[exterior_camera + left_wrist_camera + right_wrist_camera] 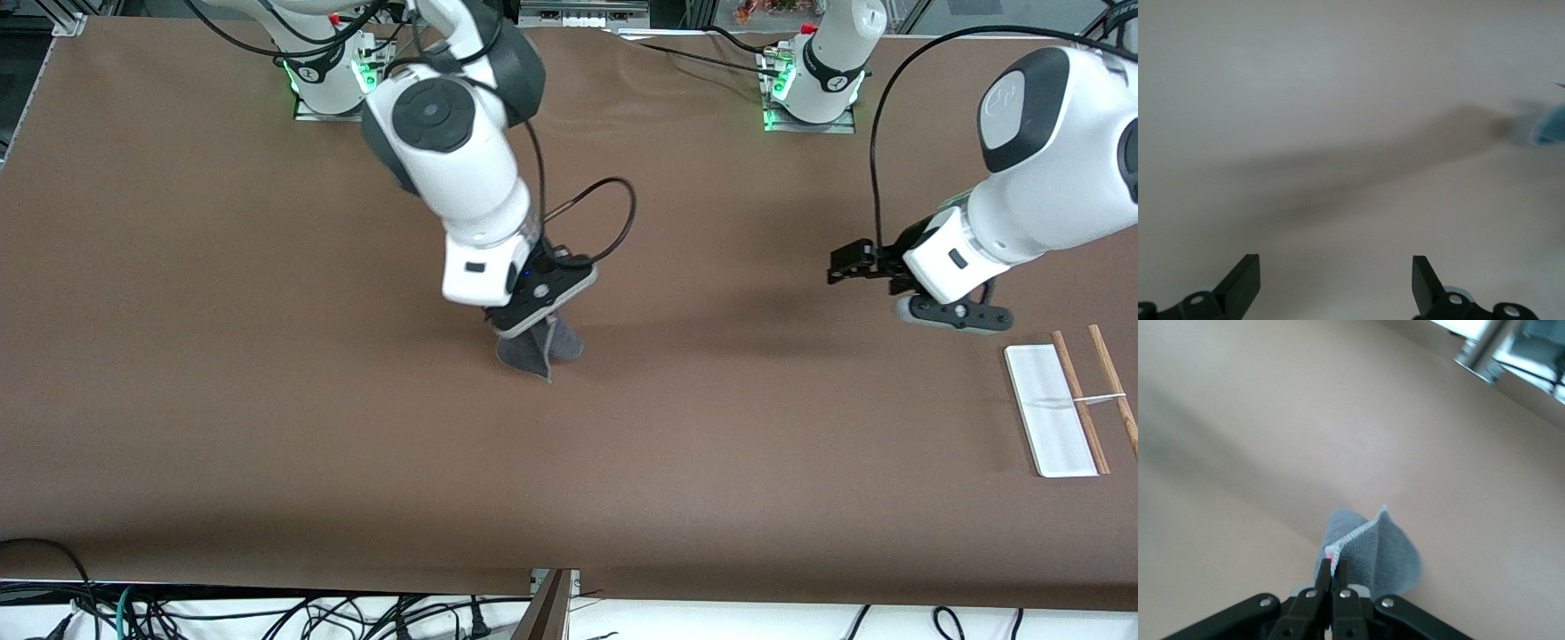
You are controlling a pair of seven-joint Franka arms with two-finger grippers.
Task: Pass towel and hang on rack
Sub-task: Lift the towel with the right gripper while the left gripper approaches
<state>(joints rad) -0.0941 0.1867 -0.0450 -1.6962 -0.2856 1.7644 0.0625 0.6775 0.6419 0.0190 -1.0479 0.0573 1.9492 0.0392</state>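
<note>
The rack [1071, 404] lies nearest the front camera, at the left arm's end of the brown table [267, 400]. Its base is a flat, smooth white rectangle whose long axis runs from the robots' side toward the camera. Two thin brown wooden rods slant alongside that base, roughly parallel to its long edge, joined by a thin pale crossbar. The rack stands well apart from both sets of fingers.

Farther from the camera, near the middle of the table, the towel [539, 348] hangs from the right gripper [524, 327]. It is a soft, fuzzy dark grey cloth with a light stitched edging and a speck of pink-red where it meets the fingers. The right wrist view shows the two black fingers [1340, 577] pressed together on an upper corner of the towel [1371, 550], pinching it at the edging. The cloth droops below the fingertips in a loose folded cone, its long axis running downward to a pointed lower tip. Whether that tip touches the table cannot be told.

The left gripper [845, 263] hovers over bare table toward the left arm's end, pointing nearly straight down. In the left wrist view its fingers [1245, 280] are spread wide with nothing between them, only matte table surface below.
</note>
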